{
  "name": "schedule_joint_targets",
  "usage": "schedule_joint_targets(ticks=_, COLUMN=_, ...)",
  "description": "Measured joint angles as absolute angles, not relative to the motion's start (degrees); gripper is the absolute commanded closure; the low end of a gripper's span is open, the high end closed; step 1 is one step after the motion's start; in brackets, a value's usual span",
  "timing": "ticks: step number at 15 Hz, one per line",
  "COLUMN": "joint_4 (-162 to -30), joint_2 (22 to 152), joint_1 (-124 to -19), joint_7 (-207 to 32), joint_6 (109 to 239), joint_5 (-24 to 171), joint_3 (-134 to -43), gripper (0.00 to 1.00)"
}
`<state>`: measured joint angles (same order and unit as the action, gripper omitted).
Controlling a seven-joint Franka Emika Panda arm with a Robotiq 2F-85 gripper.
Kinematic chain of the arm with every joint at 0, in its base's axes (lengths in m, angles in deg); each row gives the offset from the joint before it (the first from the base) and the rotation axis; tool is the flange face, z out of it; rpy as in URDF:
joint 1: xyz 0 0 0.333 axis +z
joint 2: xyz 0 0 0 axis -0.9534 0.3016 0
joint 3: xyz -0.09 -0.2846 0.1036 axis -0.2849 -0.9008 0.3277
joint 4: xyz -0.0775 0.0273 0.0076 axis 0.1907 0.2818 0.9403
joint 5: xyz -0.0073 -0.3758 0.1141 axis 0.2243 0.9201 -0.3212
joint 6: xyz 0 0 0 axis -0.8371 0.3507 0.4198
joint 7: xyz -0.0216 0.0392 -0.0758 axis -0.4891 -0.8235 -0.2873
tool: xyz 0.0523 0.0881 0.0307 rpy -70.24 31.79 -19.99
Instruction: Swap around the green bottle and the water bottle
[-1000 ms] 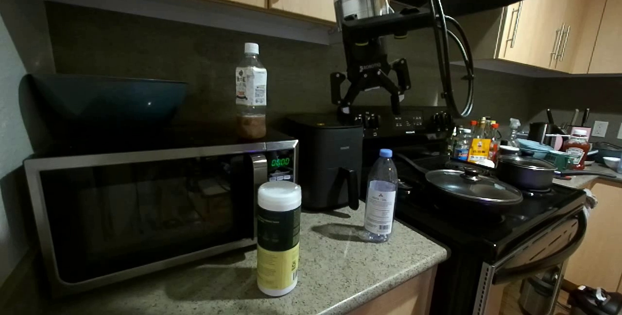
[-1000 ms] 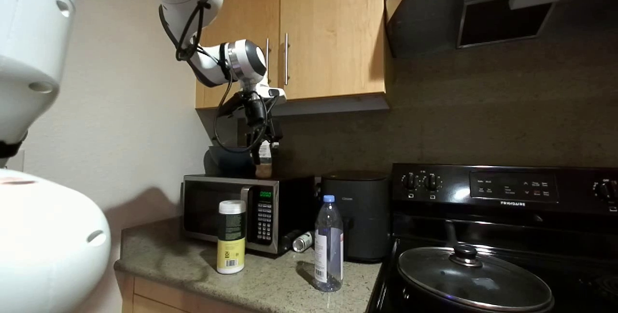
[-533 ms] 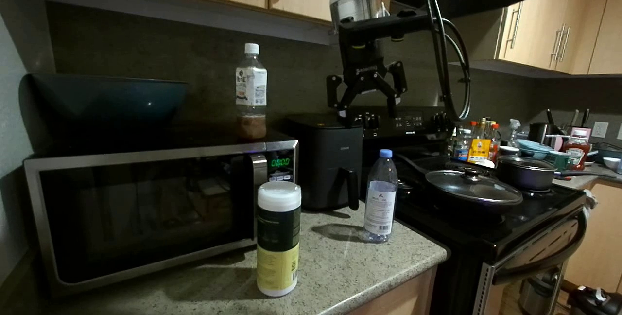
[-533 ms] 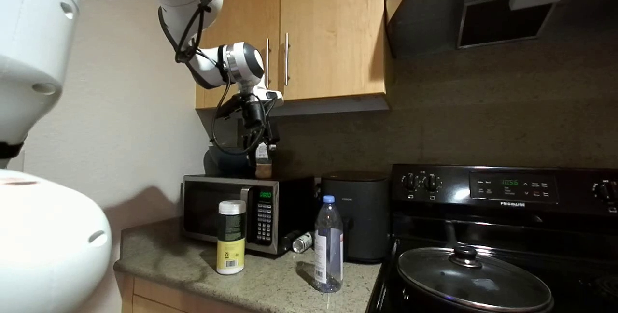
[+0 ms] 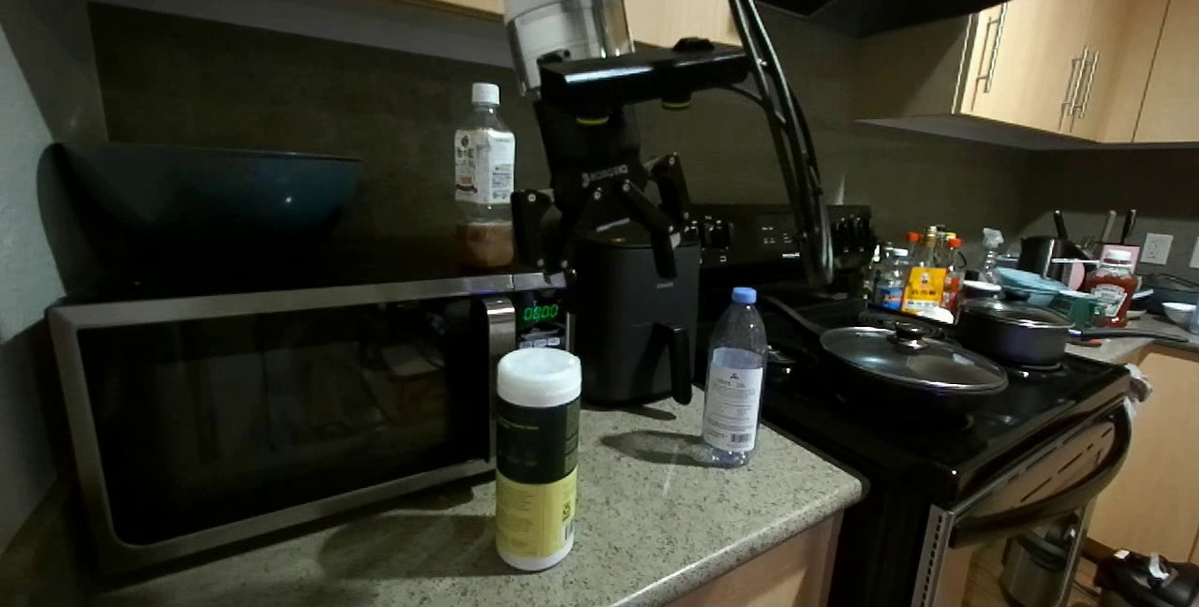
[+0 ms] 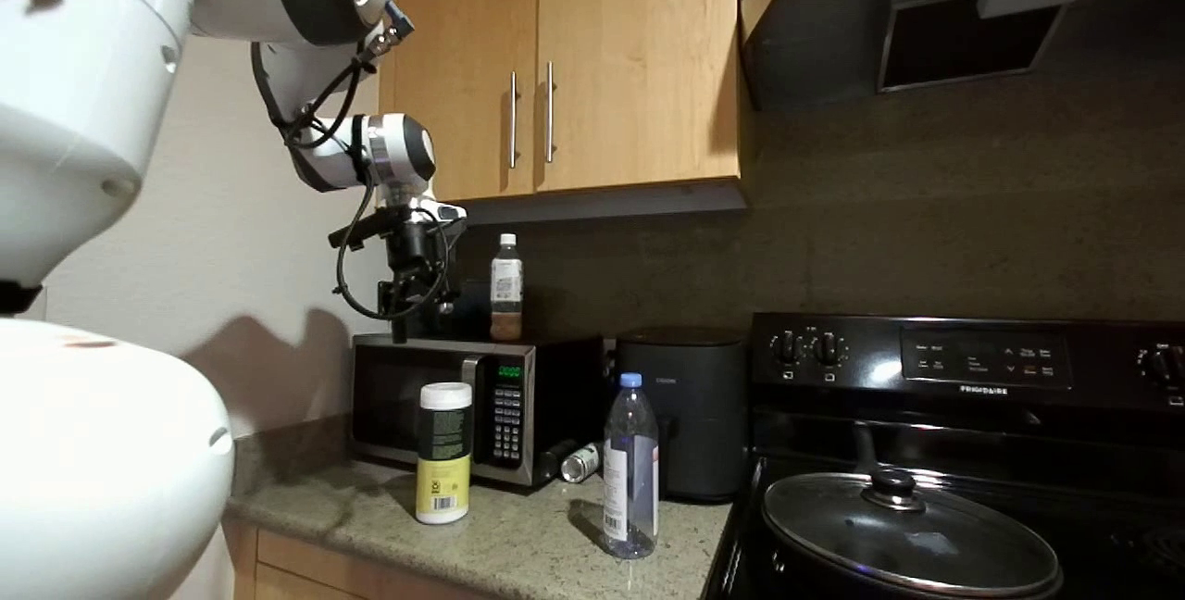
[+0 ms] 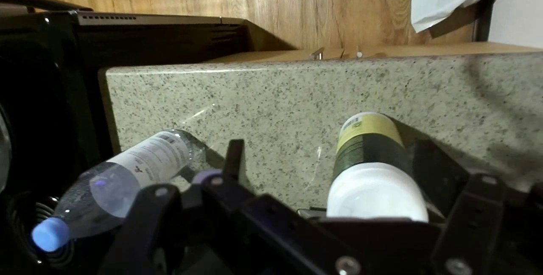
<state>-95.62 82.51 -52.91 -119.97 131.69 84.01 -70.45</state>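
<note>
Yellow-and-black, the green bottle is set upright on the counter, lower than the widely parted, empty claw, nearer it than the water bottle.

I see the green bottle in both exterior views, upright on the countertop, white-capped, dark green above yellow; apart from it I make out the water bottle, clear plastic, blue-capped, white-labelled, upright too.
</note>
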Motion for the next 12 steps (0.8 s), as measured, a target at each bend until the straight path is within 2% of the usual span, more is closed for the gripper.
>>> schedule_joint_targets(ticks=12, joint_4=-92.16, joint_2=88.73, joint_1=-51.17, joint_7=-116.09, joint_6=134.65, joint_5=84.03, joint_3=-70.73, gripper=0.0)
